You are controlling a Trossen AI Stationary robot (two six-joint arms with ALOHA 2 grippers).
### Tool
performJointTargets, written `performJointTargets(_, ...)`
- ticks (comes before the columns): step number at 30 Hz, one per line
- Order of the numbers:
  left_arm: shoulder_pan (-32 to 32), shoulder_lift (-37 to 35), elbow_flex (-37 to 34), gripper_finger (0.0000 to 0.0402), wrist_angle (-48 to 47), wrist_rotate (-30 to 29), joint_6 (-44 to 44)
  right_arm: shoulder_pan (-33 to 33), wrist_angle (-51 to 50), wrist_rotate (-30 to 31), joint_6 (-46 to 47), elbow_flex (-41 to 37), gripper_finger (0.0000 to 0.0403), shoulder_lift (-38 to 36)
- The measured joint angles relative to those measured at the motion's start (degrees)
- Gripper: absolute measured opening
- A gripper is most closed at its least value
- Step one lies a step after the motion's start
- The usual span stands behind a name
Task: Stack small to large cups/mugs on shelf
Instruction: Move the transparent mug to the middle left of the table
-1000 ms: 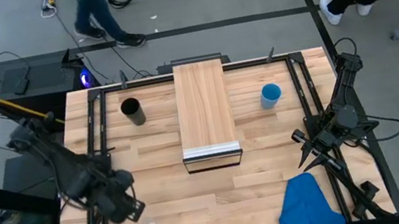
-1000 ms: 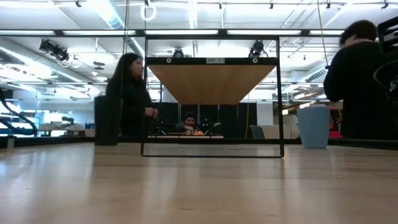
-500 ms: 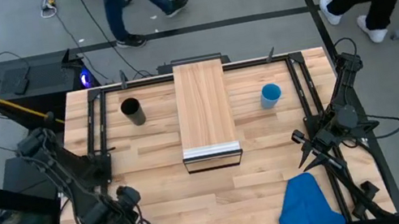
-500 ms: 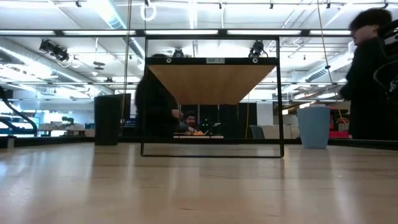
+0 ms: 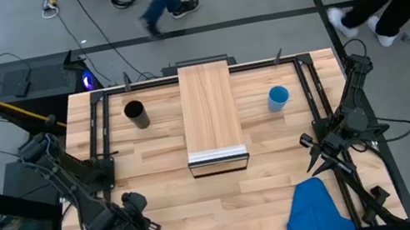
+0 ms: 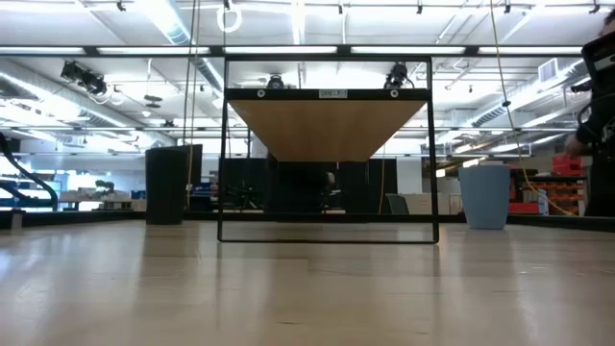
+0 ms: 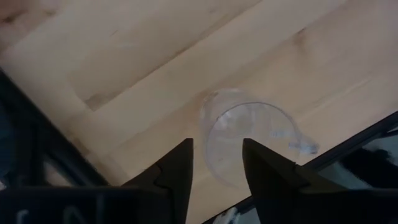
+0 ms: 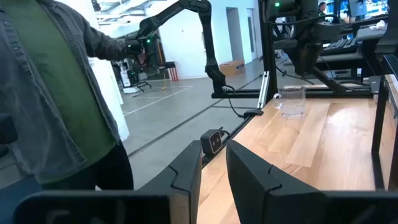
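Note:
A small clear glass mug [image 7: 249, 140] stands upright on the tabletop near the table's near left corner. My left gripper [image 7: 216, 163] hangs open just above it, one finger over its mouth; the right wrist view shows the mug [image 8: 290, 101] clear below that arm. A black cup [image 5: 135, 113] stands at the far left and a blue cup [image 5: 278, 98] at the far right. Between them lies the long wooden shelf [image 5: 210, 116]. My right gripper [image 5: 315, 165] waits, open, at the table's right edge.
A blue cloth [image 5: 316, 209] lies at the near right corner. Black frame rails [image 5: 100, 142] run along both sides of the table. The shelf's frame [image 6: 327, 231] stands mid-table in the low view. People walk on the floor beyond the far edge.
My left gripper has moved toward the table's near edge and come over the glass mug, which stays where it was. People beyond the far edge have walked on.

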Motion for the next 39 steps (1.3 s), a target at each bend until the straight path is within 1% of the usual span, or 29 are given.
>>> performJointTargets(3,0.43,0.82,-1.74,0.0153,3.08,0.12,-0.34,0.0,0.0,0.02,-0.3,0.01,0.0082,0.0)
performJointTargets(7,0.54,1.01,-4.37,0.0147,6.6,0.36,-0.46,0.0,0.0,0.01,-0.45,0.01,0.0082,0.0)
performJointTargets(12,0.69,1.04,-7.98,0.0137,7.53,5.04,-2.51,0.0,0.0,0.02,-0.45,0.01,0.0082,0.0)
performJointTargets(15,0.66,1.04,-9.6,0.0132,10.1,5.63,-3.14,0.0,0.02,0.02,-0.45,0.0,0.0082,0.0)
performJointTargets(19,0.92,1.06,-10.05,0.0127,12.72,5.63,-1.7,0.0,0.02,0.02,-0.44,0.01,0.0082,0.0)
performJointTargets(22,1.23,1.06,-10.07,0.012,12.91,5.6,-1.63,0.0,0.02,0.02,-0.43,0.01,0.0082,0.0)
performJointTargets(27,1.32,1.06,-10.07,0.0093,13.06,5.64,-1.7,0.0,0.04,0.0,-0.43,0.01,0.0082,0.0)
performJointTargets(35,2.14,1.06,-10.07,0.0014,13.06,5.68,-1.7,0.0,0.04,0.01,-0.43,0.01,0.0082,0.0)
performJointTargets(37,2.58,1.04,-10.07,0.0009,13.12,5.65,-1.66,0.0,0.04,0.0,-0.43,0.01,0.0082,0.0)
performJointTargets(39,2.9,1.04,-10.07,0.0014,13.3,5.63,-1.64,0.0,0.04,0.0,-0.43,0.01,0.0082,0.0)
